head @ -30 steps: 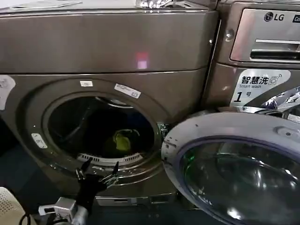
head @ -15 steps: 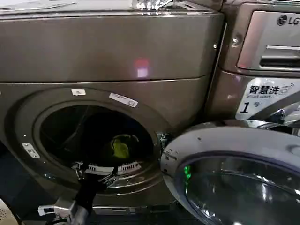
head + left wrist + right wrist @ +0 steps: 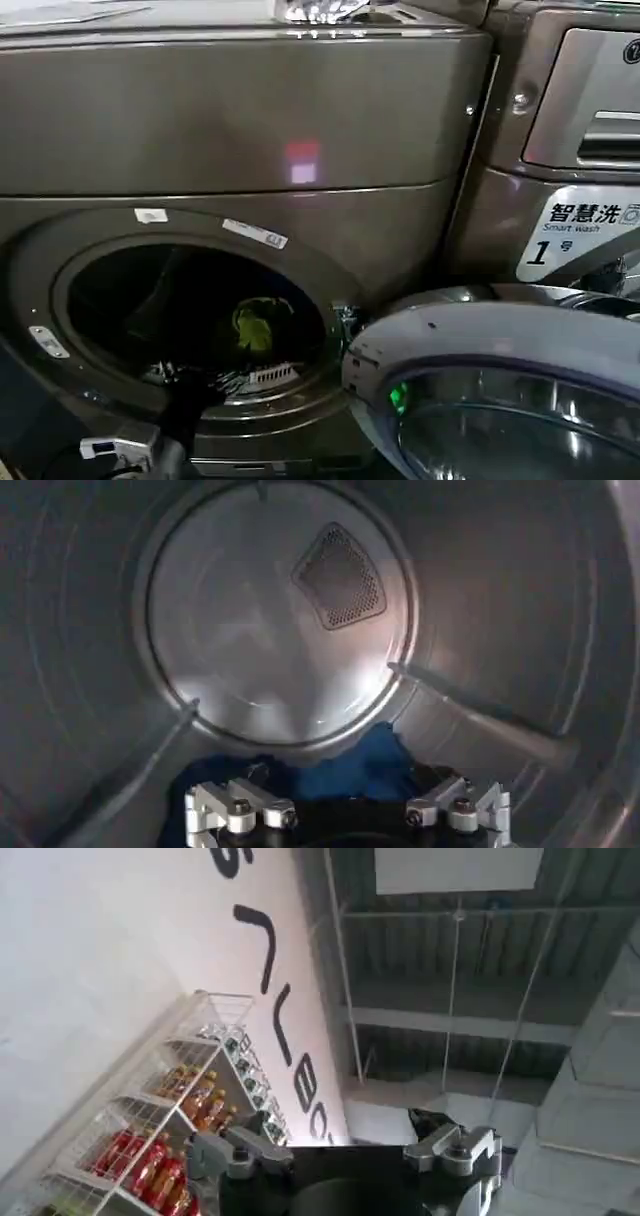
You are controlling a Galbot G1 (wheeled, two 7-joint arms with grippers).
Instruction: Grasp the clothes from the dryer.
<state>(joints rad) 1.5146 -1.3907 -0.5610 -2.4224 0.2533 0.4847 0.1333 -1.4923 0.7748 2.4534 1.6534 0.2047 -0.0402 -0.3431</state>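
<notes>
- The dryer (image 3: 240,130) stands with its door (image 3: 500,390) swung open to the right, low in front of the neighbouring machine (image 3: 570,150) that bears a "1" sticker (image 3: 575,240).
- The clothes (image 3: 255,325) lie inside the drum, low and near the back, seen through the round porthole (image 3: 190,310); the bundle is crumpled, a little taller than wide, with no clear direction.
- The left gripper (image 3: 205,380) is at the lower rim of the porthole, just inside it, with the clothes beyond and slightly to its right, apart from it.
- In the left wrist view the left gripper's (image 3: 350,815) fingers are spread wide and hold nothing; a dark blue-looking cloth lump (image 3: 350,770) lies just ahead between them, on the drum floor before the back wall (image 3: 270,620).
- A drum rib (image 3: 480,715) runs along the wall beside the gripper.
- The right gripper (image 3: 345,1153) is parked away from the dryer, fingers wide apart and empty, aimed toward shelves of bottles (image 3: 170,1138).
</notes>
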